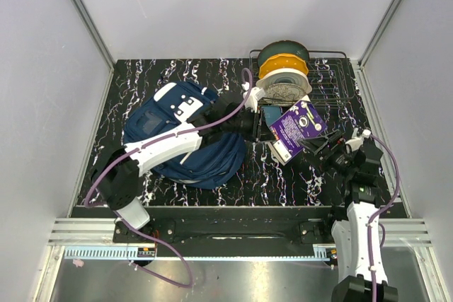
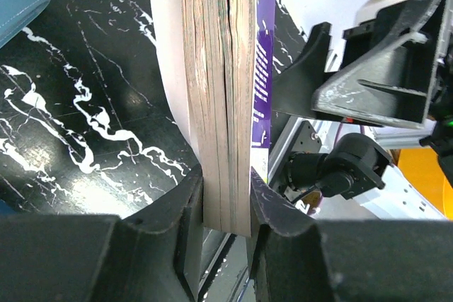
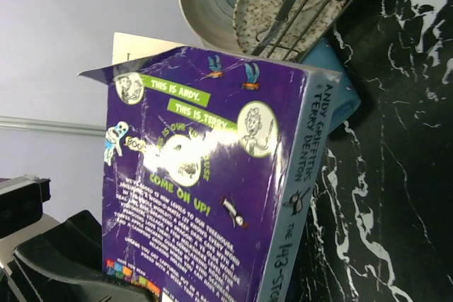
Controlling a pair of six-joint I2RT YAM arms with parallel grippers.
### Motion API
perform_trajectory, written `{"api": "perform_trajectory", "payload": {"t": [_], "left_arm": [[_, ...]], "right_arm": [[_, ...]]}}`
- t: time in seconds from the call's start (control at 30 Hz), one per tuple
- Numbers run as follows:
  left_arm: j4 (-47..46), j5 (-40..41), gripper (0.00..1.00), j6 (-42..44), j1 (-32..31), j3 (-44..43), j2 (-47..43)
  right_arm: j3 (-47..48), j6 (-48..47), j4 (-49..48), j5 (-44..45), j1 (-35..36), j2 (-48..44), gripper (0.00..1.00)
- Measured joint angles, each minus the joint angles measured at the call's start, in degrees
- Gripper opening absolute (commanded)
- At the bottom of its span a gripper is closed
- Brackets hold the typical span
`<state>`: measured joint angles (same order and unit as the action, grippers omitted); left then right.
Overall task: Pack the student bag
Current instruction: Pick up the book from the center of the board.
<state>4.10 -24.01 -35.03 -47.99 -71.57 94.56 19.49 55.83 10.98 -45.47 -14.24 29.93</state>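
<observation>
The student bag (image 1: 212,162), navy with white trim, lies slumped left of the table's middle, with my left arm stretched across it. A thick purple paperback book (image 1: 299,126) is held tilted above the table beside the dish rack. My left gripper (image 2: 225,199) is shut on the book's (image 2: 223,104) page edge, one jaw on each cover. My right gripper (image 1: 324,148) stands open at the book's lower right corner. In the right wrist view the back cover (image 3: 205,189) fills the middle of the frame, and black gripper parts show low at the left, one reaching the book's lower left corner.
A wire dish rack (image 1: 336,79) at the back right holds a green bowl (image 1: 283,52), a yellow bowl (image 1: 282,67) and speckled plates (image 1: 283,91). A teal flat case (image 1: 272,119) lies under the book. White walls enclose the table on three sides.
</observation>
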Motion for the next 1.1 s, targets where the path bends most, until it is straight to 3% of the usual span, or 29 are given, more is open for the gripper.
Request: {"api": "perform_trajectory", "payload": {"t": [0.23, 0.4, 0.6, 0.7, 0.77, 0.8, 0.83, 0.9, 0.93, 1.03, 1.1], "left_arm": [[-3.02, -3.15, 0.00, -0.59, 0.22, 1.95, -1.66], [-6.78, -4.87, 0.00, -2.10, 0.92, 4.87, -2.32], [-9.11, -7.78, 0.00, -2.54, 0.96, 5.46, -2.67], [-10.21, -9.25, 0.00, -2.58, 0.74, 6.34, -3.06], [-10.60, -9.44, 0.00, -2.64, 0.66, 7.04, -3.61], [-10.71, -9.44, 0.00, -2.58, 0.68, 7.34, -3.98], [-10.36, -9.35, 0.10, -2.58, 0.81, 7.50, -4.24], [-9.51, -9.07, 0.37, -2.36, 1.31, 7.93, -4.72], [-8.63, -8.66, 0.57, -2.05, 1.60, 8.02, -5.05], [-4.59, -6.25, 0.83, 0.48, 1.68, 8.02, -7.45], [-1.57, -2.75, 0.94, 2.47, 1.22, 8.50, -10.43]], "right_arm": [[-0.92, 2.97, -9.05, -3.72, 0.00, 2.54, 0.89], [-2.08, 5.44, -16.26, -5.27, 0.00, 5.46, 0.76], [-2.16, 7.76, -23.93, -6.56, 0.79, 10.21, 0.79], [-2.08, 7.93, -26.58, -6.58, 1.99, 12.02, 0.59], [-2.03, 8.37, -28.22, -6.40, 3.13, 13.79, 0.25], [-2.03, 8.46, -29.00, -6.32, 3.67, 14.51, 0.15], [-1.92, 9.11, -30.12, -6.25, 4.46, 15.19, 0.02], [-1.36, 9.05, -31.30, -5.29, 6.34, 15.91, 0.00], [-0.83, 8.83, -31.36, -4.52, 7.26, 16.33, 0.00], [1.70, 7.39, -30.21, -3.48, 10.27, 17.38, 0.00], [4.20, 5.49, -27.91, -3.67, 11.63, 17.44, 0.00]]}}
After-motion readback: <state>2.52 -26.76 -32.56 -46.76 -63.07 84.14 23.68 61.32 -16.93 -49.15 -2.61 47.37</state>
